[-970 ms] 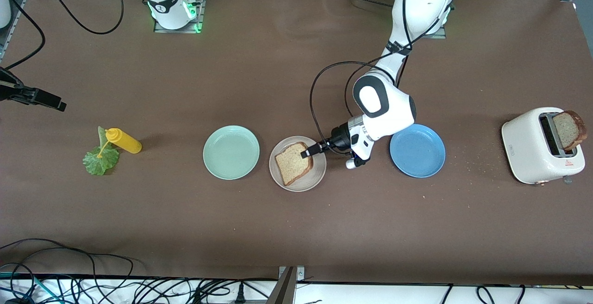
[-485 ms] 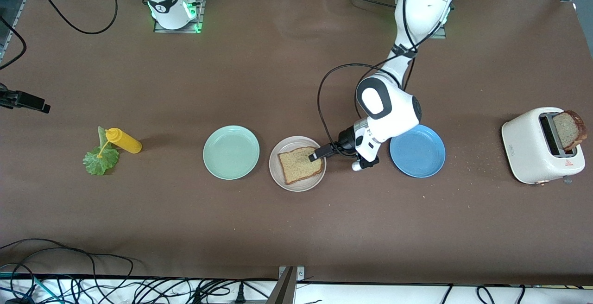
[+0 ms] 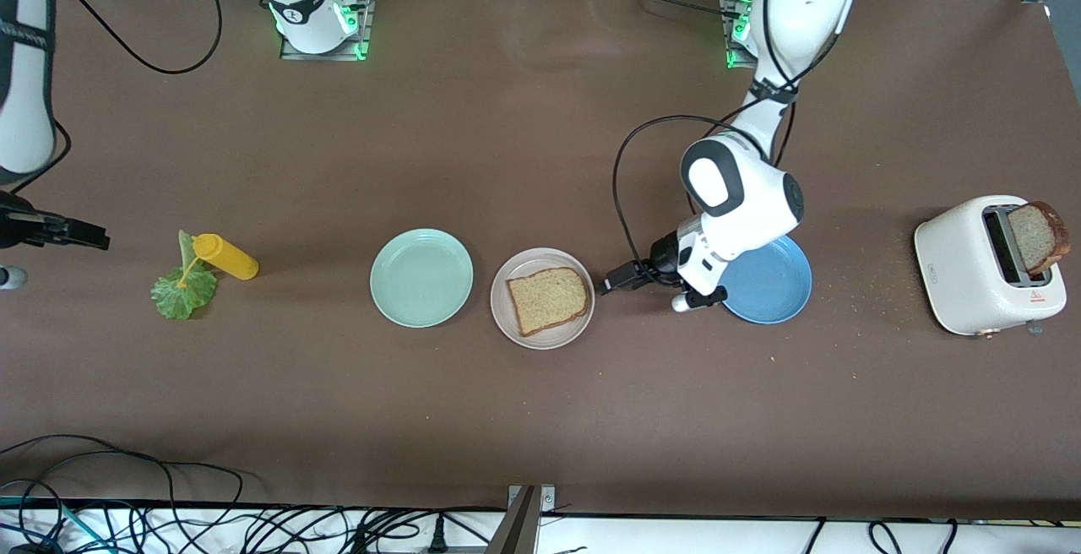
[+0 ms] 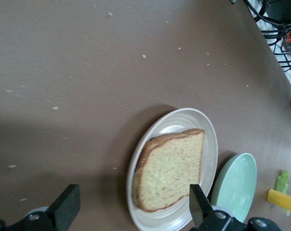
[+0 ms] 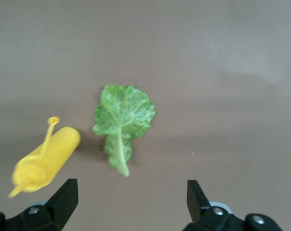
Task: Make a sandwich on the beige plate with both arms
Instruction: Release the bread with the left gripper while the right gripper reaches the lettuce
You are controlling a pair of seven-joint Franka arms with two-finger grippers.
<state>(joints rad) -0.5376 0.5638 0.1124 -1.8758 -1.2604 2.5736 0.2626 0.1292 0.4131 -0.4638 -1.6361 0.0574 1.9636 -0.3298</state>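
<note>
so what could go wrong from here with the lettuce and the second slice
1. The lettuce leaf lies close beside the yellow mustard bottle; the open right gripper could knock the bottle while picking the leaf.
2. The leaf is thin and flat, so the fingers may slip off.
3. The second slice sits tilted in the toaster; the open left gripper could crumble it.

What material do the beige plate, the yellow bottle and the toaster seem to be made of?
Beige plate: probably plastic, with a glossy surface and a molded raised rim.
Yellow bottle: likely soft squeeze plastic, opaque and smooth, with a thin nozzle.
Toaster: cream casing with a faint sheen; plastic or painted metal, I cannot tell.
</note>
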